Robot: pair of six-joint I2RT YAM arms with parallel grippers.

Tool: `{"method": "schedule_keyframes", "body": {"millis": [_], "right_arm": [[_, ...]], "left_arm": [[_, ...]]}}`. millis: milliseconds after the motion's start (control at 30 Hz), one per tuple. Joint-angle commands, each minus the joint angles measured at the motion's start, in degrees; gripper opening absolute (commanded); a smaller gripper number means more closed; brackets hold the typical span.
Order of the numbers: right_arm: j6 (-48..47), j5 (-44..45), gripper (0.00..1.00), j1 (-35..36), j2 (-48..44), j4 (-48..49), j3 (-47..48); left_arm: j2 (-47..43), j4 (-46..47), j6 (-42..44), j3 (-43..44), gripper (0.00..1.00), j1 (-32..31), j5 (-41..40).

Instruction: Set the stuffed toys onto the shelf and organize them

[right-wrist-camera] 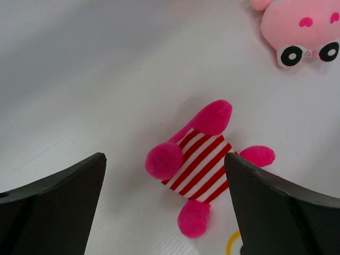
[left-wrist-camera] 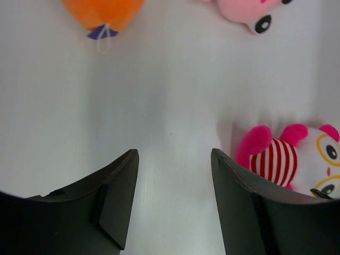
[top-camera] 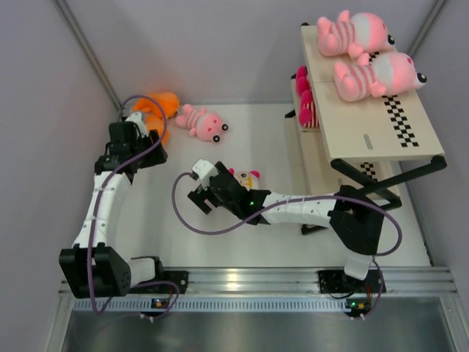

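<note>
Left gripper (left-wrist-camera: 172, 154): far left of the shelf (top-camera: 366, 125), jaws were partly open, empty.
Orange toy (top-camera: 163, 105): lay on the table, well left of the shelf.
Pale-pink toy (top-camera: 203, 123): lay left of the shelf, beside the orange toy.
Right gripper (right-wrist-camera: 164, 155): left of the shelf, spread wide above the hot-pink toy (right-wrist-camera: 199, 162) (gripping nothing).
Shelf: two big striped toys (top-camera: 352, 33) lay on its top board.

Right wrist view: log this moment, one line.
right gripper: open, over hot-pink toy | left gripper: part open | shelf: pale-pink toys on top

2 striped toys (top-camera: 377, 73) atop shelf (top-camera: 366, 132), 3 loose
</note>
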Motion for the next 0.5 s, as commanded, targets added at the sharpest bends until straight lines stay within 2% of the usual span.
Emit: {"method": "schedule_keyframes", "body": {"millis": [0, 167, 300, 467], "right_arm": [[1.4, 7.1, 0.94, 0.6, 4.2, -0.2, 6.3], [1.5, 12.1, 0.95, 1.8, 10.0, -5.8, 10.9], [1.9, 13.7, 0.94, 1.7, 15.9, -10.9, 15.5], [5.2, 16.2, 0.84, 1.5, 21.9, -17.3, 19.9]], "left_arm": [[-1.9, -0.8, 1.3, 0.8, 0.63, 4.7, 0.0], [-1.9, -0.7, -0.3, 0.0, 0.61, 7.1, 5.3], [-1.8, -0.6, -0.3, 0.2, 0.60, 7.4, 6.1], [-1.6, -0.6, -0.5, -0.1, 0.60, 8.0, 7.5]]}}
